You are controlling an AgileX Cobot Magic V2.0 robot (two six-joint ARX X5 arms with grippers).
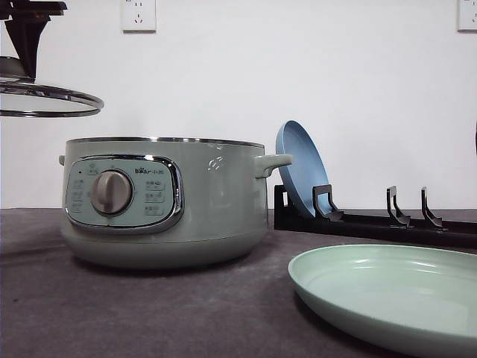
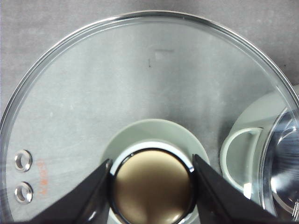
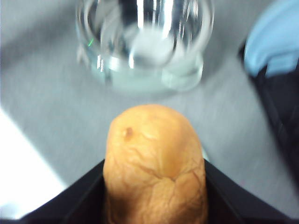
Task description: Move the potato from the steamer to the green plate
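Up at the far left in the front view, the left claw (image 1: 26,56) holds the glass lid (image 1: 48,101) above the steamer (image 1: 164,201), the green plate (image 1: 387,294) waiting near right. Its wrist view shows both jaws tight on the lid knob (image 2: 153,185). The right wrist view shows the right claw (image 3: 154,186) clamped on the potato (image 3: 154,163), clear of the pot, so I reckon the carry is under way and lowering it onto the plate comes next.

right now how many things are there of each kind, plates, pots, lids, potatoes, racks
Plates: 2, the pale green round plate lying flat and the blue round plate standing in the rack
Pots: 1, the sage-green electric steamer
Lids: 1, the glass lid gripped at its knob by the left gripper
Potatoes: 1, the brown-orange potato held in the right gripper
Racks: 1, the black dish rack
Total: 6
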